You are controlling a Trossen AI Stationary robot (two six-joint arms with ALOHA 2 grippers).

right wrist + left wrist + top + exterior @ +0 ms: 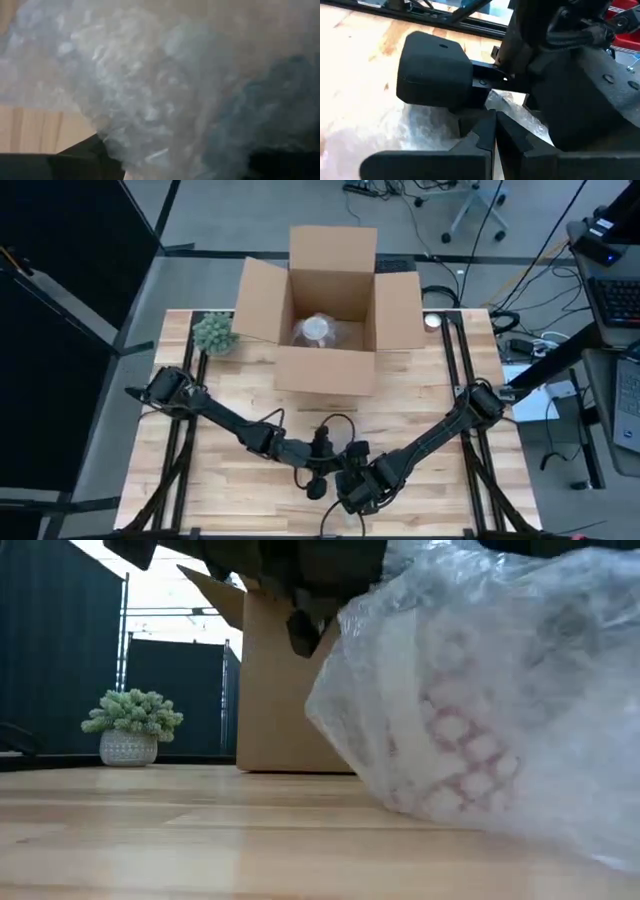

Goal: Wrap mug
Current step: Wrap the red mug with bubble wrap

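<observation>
The bubble wrap [480, 700] is sitting at the near edge of the table [420, 395], bundled into a loose mound. In the low view, a pale shape with a pink pattern, likely the mug [450, 740], is showing through the clear plastic; its outline is not sharp enough to tell which way it is standing. The right wrist view is showing the wrap filling almost the whole frame, pressed close against that arm's dark fingers [75, 157].

The left gripper [318, 480] and the right gripper [352, 492] are meeting over this bundle at the near centre of the table. In the left wrist view, the left fingertips [487, 137] are lying together with wrap beneath them. Whether the right gripper is open or clamped cannot be told.

Farther back, an open cardboard box [330, 320] is standing with another clear-wrapped item [320, 330] inside. A small potted plant [215, 333] is sitting just beside the box, at the far left corner.
</observation>
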